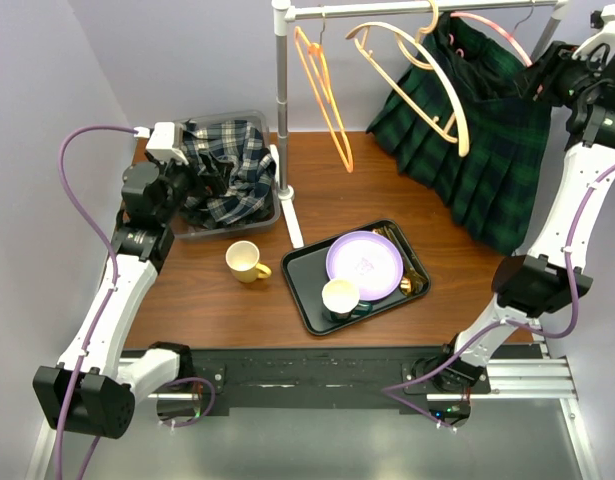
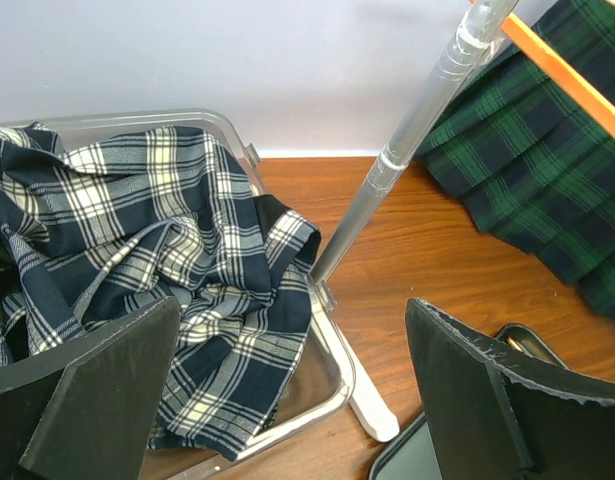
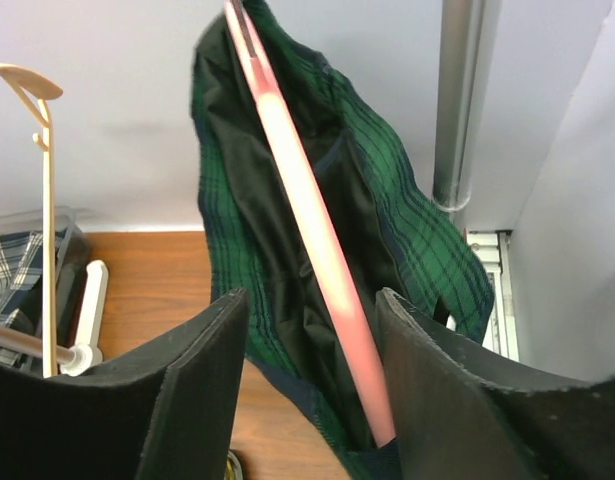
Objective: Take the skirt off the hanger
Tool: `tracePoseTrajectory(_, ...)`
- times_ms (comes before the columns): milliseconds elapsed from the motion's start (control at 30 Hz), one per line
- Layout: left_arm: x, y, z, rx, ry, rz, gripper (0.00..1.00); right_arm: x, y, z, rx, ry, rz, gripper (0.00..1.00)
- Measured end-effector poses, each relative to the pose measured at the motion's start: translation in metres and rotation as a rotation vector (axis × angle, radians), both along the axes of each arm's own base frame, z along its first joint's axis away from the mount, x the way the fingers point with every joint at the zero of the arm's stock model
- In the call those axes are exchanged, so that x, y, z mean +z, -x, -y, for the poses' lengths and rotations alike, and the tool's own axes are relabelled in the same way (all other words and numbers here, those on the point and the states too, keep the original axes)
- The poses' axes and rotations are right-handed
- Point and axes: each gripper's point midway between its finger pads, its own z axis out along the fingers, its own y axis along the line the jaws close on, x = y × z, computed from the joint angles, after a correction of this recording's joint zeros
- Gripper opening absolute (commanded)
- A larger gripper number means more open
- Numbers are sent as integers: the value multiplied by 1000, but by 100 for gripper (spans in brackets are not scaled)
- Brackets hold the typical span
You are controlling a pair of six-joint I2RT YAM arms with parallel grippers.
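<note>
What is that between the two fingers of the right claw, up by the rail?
The pink hanger and the green tartan skirt hanging on it lie between the fingers of the right claw, seen in the right wrist view.

Low left tool [image 2: 292, 305], jaws wide apart; high right tool [image 3: 312, 297], jaws half apart.

No legible text or markings.

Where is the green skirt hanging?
In the top view the green skirt hangs at the back right, on the pink hanger at the rail's right end, with the right gripper straddling it.
</note>
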Motion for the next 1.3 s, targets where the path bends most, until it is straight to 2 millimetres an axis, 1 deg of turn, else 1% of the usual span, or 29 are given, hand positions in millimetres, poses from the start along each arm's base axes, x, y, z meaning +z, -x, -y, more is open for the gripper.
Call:
tracePoseTrajectory(167,-2,0,0,0,1,-5,100,3,4,-12,-8,16,7,55)
tracePoseTrajectory(267,-2,0,0,0,1,-5,100,3,-1,-25,-2,49,9,54)
tracePoseTrajectory(400,-4,0,0,1,5,-9,100,-2,-5,-35,-14,84,-5,50)
tracePoseTrajectory(700,-3,0,1,1,14,-11,100,-3,-12,-34,-71,159,-9,36)
tracePoseTrajectory(733,-3,0,1,1,14,-11,100,-3,-13,-33,-79,162,-10,30)
tracePoseTrajectory(767,-3,0,1,1,15,-12,100,-3,-14,-33,-84,165,-11,27)
tracePoseTrajectory(900,-3,0,1,0,15,-12,100,-2,-18,-28,-109,178,-10,19)
tracePoseTrajectory(967,-4,0,1,0,15,-12,100,-2,-18,-25,-128,180,-11,12)
tracePoseTrajectory(1033,-3,1,1,-2,15,-12,100,-2,-18,-23,-133,177,-11,0)
tracePoseTrajectory(1300,-4,1,1,-3,15,-12,100,1,-20,-27,-127,139,3,0)
